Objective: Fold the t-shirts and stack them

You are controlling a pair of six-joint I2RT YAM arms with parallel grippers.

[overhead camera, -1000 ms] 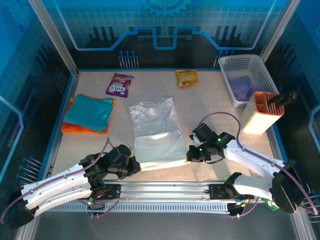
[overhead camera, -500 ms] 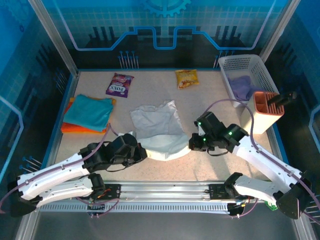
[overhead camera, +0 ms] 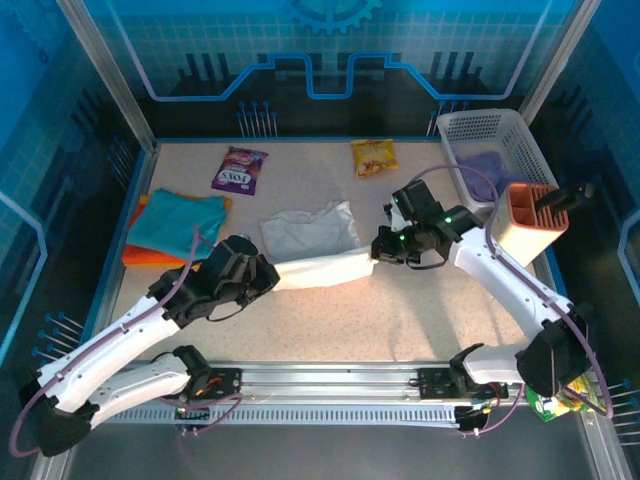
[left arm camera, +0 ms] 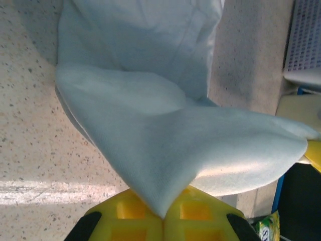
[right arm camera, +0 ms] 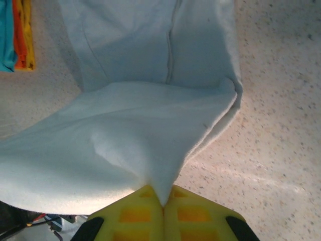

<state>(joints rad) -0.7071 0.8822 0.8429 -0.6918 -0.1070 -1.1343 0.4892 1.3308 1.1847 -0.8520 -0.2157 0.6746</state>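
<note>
White t-shirt (overhead camera: 308, 232): lying near the middle of the table (overhead camera: 430, 315). Its far part is resting flat, while its near edge is hanging above the surface as a sagging band stretched between my two tools.
Left tool (overhead camera: 270, 281): pinching the left end of that raised edge, jaws closed tight on the cloth. On the left wrist camera I am watching the white fabric fanning out from between the yellow fingers (left arm camera: 131, 221), which are pressing together with no gap.
Right tool (overhead camera: 379, 252): gripping the right end of the same edge, jaws likewise squeezed together on the cloth. On the right wrist camera the fabric is spreading away from the yellow fingers (right arm camera: 193, 211).
Fold: a rounded bend is showing where the lifted layer is turning back over the flat one.
Teal t-shirt (overhead camera: 178, 222): sitting folded at the left side of the table, on top of the orange t-shirt (overhead camera: 150, 256), apart from the white one.
Snack packets: the purple packet (overhead camera: 239, 169) and the yellow packet (overhead camera: 373, 157) are lying near the far edge, not touching any shirt.
Basket (overhead camera: 490, 128): white, standing at the far right corner with a purple cloth (overhead camera: 484, 176) lying in it.
White holder (overhead camera: 527, 228): orange-topped, standing just in front of the basket.
</note>
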